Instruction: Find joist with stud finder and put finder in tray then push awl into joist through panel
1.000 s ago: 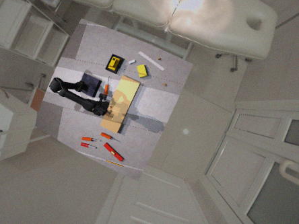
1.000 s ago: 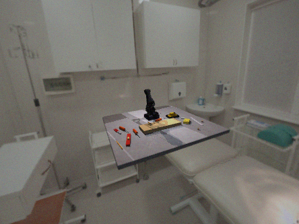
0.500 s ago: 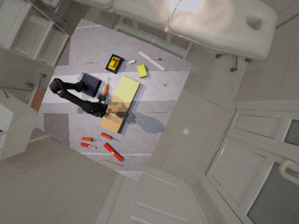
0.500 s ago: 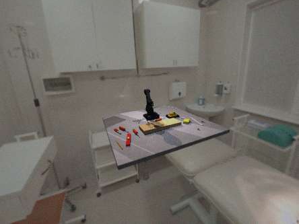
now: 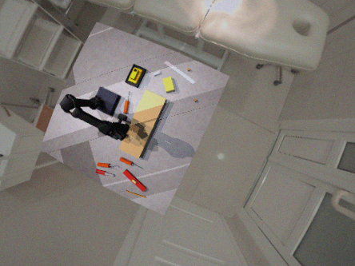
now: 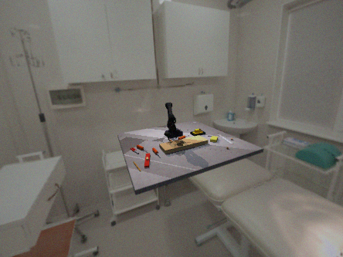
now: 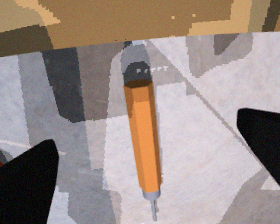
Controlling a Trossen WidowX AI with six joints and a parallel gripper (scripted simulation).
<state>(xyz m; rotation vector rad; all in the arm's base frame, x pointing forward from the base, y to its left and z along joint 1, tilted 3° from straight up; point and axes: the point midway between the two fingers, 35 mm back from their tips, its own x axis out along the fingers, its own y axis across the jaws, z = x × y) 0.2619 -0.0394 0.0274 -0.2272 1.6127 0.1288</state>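
The awl [image 7: 142, 137], with an orange handle and thin metal shaft, lies on the table beside the floor panel [image 5: 153, 100] [image 6: 186, 144] [image 7: 145, 16]. Its handle end points towards the panel. My gripper [image 7: 150, 132] [image 5: 123, 133] is open and empty above it, with one finger on either side of the handle in the wrist view. The arm hides the awl in the top view. The yellow stud finder [image 5: 136, 74] [image 6: 198, 131] lies in the black tray [image 5: 137, 85]. The joist is hidden.
An orange-handled tool [image 5: 126, 106] lies between the arm's base [image 5: 108, 101] and the panel. A yellow block [image 5: 169, 84] and a white strip [image 5: 180, 73] lie past the panel's far end. Several hand tools and a red level [image 5: 134, 180] lie beyond its other end.
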